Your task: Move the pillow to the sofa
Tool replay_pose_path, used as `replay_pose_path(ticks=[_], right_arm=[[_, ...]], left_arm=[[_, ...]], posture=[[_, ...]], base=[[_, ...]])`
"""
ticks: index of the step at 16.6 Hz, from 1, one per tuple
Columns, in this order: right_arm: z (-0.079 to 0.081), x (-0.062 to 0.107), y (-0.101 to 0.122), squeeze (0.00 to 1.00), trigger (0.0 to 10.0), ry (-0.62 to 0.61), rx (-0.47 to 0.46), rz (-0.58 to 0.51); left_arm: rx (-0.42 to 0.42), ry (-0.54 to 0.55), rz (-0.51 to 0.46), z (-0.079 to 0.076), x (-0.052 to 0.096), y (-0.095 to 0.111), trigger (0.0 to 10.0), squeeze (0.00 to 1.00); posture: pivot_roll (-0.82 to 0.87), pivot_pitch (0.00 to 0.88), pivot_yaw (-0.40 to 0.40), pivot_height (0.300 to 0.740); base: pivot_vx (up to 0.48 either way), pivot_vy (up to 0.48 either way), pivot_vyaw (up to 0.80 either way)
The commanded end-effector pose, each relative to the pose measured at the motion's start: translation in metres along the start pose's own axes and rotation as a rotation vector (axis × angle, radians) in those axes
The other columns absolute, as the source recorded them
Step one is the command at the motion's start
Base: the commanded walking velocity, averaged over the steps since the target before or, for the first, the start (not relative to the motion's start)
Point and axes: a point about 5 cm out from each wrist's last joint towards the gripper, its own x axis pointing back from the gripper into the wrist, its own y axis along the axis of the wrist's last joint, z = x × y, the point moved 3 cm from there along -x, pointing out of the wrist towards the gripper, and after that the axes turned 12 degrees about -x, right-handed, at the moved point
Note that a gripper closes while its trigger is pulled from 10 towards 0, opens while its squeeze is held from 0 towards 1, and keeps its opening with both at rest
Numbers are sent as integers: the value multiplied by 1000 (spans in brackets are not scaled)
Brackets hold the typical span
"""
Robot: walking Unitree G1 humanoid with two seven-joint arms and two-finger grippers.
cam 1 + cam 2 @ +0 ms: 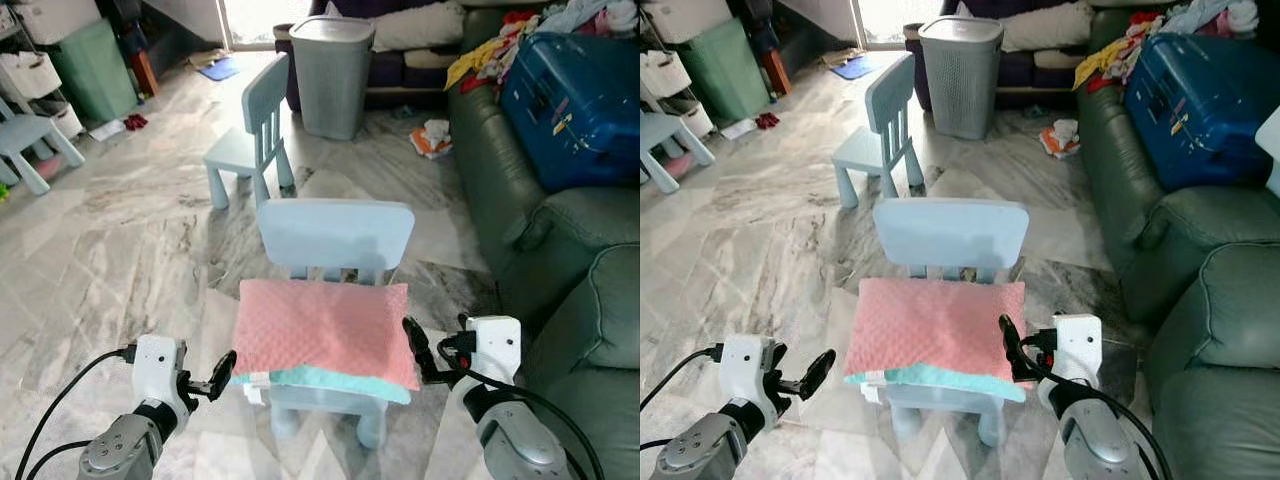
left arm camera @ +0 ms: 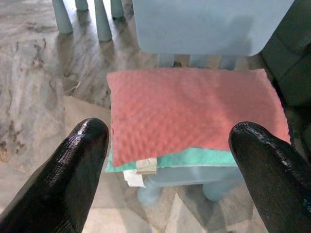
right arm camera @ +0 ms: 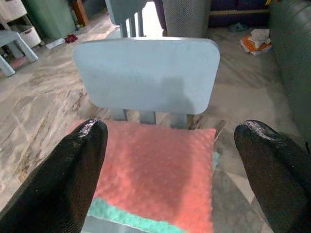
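Far left: green bin [image 1: 95, 65] and a white storage rack [image 1: 35, 80] against the wall, pale blue stool [image 1: 25, 140] beside them. Marble floor [image 1: 120, 250] throughout.

Left gripper [image 1: 218, 378] low, just off the pillow's left edge, fingers [image 2: 73, 170] spread wide, nothing between them. Not touching the pillow as far as I can tell.

Centre: pillow [image 1: 325, 330], pink top with a teal underside, lies flat on the seat of the near small blue chair [image 1: 335, 235], overhanging the seat front and sides. White tag hangs at its front left corner. Second blue chair [image 1: 255, 130] stands further back, grey laundry basket [image 1: 332, 70] behind it.

Right gripper [image 1: 418, 352] sits at the pillow's right edge, fingers [image 3: 73, 174] spread wide, empty; touching or just clear, can't tell.

Right: dark green sofa [image 1: 560, 300], well apart from the pillow's chair side, with a blue suitcase [image 1: 580, 100] and a pile of clothes [image 1: 500, 45] on it. Orange-white cloth [image 1: 432, 138] on the floor near the sofa's far end.
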Motion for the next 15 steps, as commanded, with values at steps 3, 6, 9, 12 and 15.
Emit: replay_pose_path(ticks=[3, 6, 9, 12, 15], right_arm=[[3, 2, 5, 0, 10000, 17, 2, -5], [5, 1, 4, 0, 10000, 24, 2, 0], [6, 1, 2, 0, 10000, 30, 1, 4], [7, -1, 3, 0, 10000, 35, 2, 2], [6, -3, 3, 0, 10000, 36, 6, 0]], left_arm=[[-9, 15, 9, 2, 4, 1, 10000, 0], [-9, 13, 13, 1, 4, 0, 10000, 0], [-13, 13, 13, 2, 3, 1, 10000, 0], [-16, 15, 13, 2, 2, 1, 10000, 0], [-18, 18, 13, 2, 3, 1, 10000, 0]], posture=[[-75, 110, 59, 670], [-73, 105, 59, 638], [-72, 102, 58, 605], [-71, 100, 58, 569], [-68, 104, 57, 548]], base=[[0, 0, 0], [0, 0, 0], [0, 0, 0], [0, 0, 0], [0, 0, 0]])
